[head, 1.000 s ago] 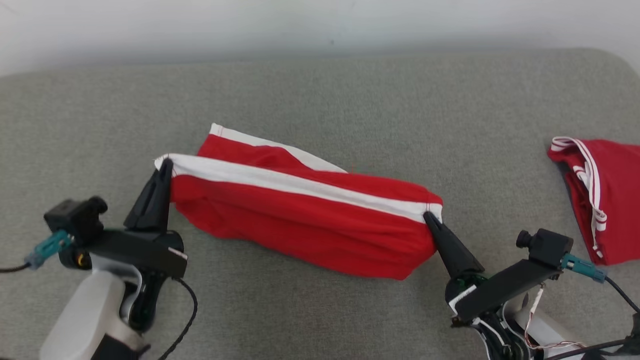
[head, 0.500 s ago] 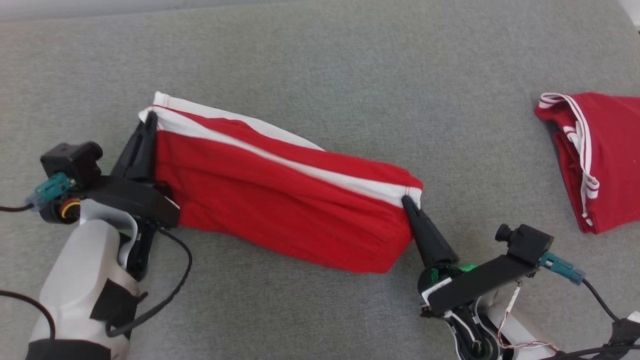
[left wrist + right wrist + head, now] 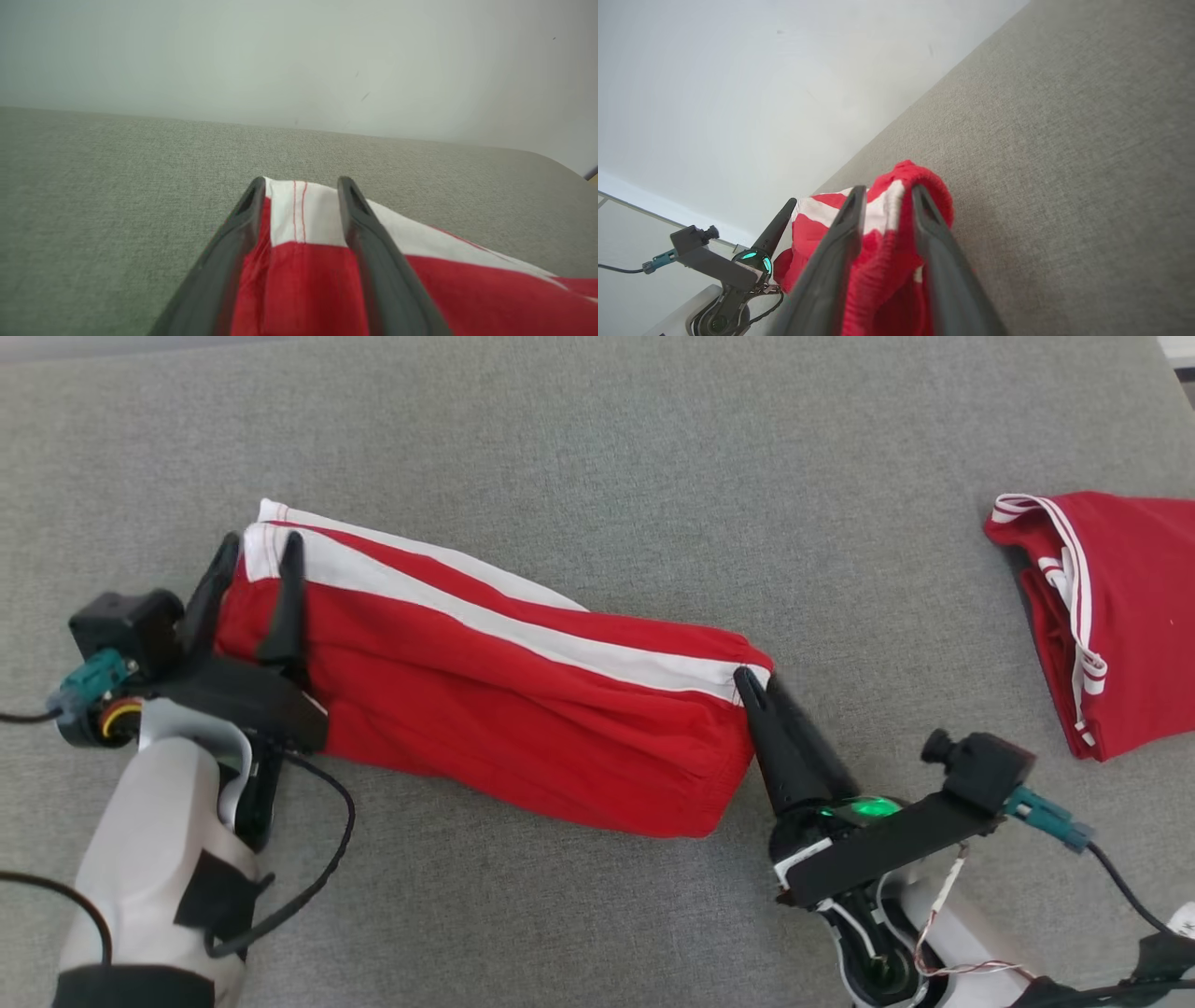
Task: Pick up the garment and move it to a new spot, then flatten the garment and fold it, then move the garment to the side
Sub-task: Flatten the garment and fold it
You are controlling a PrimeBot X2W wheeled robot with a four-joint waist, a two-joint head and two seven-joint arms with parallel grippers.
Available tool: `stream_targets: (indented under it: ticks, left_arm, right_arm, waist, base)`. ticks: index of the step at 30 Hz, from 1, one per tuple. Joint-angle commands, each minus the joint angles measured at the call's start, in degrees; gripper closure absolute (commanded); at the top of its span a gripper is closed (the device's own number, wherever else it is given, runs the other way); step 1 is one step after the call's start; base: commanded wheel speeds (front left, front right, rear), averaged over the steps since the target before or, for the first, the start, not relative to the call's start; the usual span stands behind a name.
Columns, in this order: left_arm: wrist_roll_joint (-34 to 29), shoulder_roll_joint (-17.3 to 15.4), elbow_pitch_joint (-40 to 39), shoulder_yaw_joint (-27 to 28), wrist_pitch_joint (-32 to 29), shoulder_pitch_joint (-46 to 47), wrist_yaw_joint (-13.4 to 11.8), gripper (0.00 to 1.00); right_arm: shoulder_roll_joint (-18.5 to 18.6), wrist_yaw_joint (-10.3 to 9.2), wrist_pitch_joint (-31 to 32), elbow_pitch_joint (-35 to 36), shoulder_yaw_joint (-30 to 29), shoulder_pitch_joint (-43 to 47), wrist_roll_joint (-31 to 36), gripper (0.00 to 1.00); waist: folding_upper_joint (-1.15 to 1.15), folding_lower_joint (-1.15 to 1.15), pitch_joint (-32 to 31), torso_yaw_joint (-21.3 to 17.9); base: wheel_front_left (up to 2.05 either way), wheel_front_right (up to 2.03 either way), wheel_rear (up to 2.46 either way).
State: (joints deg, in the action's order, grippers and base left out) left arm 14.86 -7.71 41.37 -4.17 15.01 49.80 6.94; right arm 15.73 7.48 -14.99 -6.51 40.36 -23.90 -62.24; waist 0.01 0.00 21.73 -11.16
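Our left pincer (image 3: 261, 541) stands wide. Its two fingers sit on either side of the corner of the garment (image 3: 523, 709) that is farthest from the other red garment (image 3: 1130, 616), and the cloth lies loose between them, unclamped. Our right pincer (image 3: 758, 678) is at the opposite corner, the one nearest that other red garment. Its fingers are parted more narrowly, with red cloth bunched in the gap, and we judge that this is no firm grip either.

The garment lies on the grey surface (image 3: 597, 429), well apart from the other red garment and to its left, drawn out long between our two pincers. Its white bands (image 3: 523, 630) run almost one over the other along the far edge, which we read as the cloth doubled over once. The near edge looks puffed rather than pressed flat.

On that showing, we judge the pick-up and the move to a new spot done, and the flattening and a first fold largely done. What seems left is smoothing the puffed edge, probably another fold across the length, and then carrying the garment to the side. The other red garment may mark that place, though this is only our guess.
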Motion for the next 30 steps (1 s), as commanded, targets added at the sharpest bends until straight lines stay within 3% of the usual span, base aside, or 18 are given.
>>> stream_targets:
  ticks: [1, 9, 16, 21, 30]
  left_arm:
    - [-0.8, 0.2, -0.9, 0.9, 0.2, -2.1, 0.0, 0.00]
    - [-3.6, 1.9, -6.1, 4.3, 0.2, -8.7, -0.3, 0.00]
    - [-6.4, 3.3, -9.4, 7.1, 0.2, -15.2, -1.4, 0.00]
    - [-7.7, 3.7, -11.1, 8.8, 0.2, -18.2, -2.5, 0.00]
    - [-8.7, 4.3, -12.5, 11.6, 0.2, -20.0, -3.5, 0.00]
  right_arm:
    - [0.1, 0.02, -0.2, -0.1, -1.3, 0.7, 1.7, 0.00]
    - [-0.4, 0.02, -0.1, -1.9, -9.6, 4.6, 11.7, 0.00]
    - [-4.2, 0.02, -0.1, -1.6, -24.0, 9.9, 31.0, 0.00]
    - [-7.5, 0.02, -0.1, -0.4, -31.1, 12.9, 40.9, 0.00]
    - [-10.7, 0.02, -0.1, -0.1, -35.6, 16.3, 46.5, 0.00]
  waist:
    - [-0.01, 0.00, -0.8, 0.5]
    - [-0.01, 0.00, -4.0, 1.5]
    - [-0.01, 0.00, -6.8, 1.1]
    - [-0.01, 0.00, -8.0, 0.1]
    - [-0.01, 0.00, -8.1, -2.5]
  base:
    - [0.00, 0.00, 0.00]
    - [0.00, 0.00, 0.00]
    - [0.00, 0.00, 0.00]
    - [0.00, 0.00, 0.00]
    - [0.00, 0.00, 0.00]
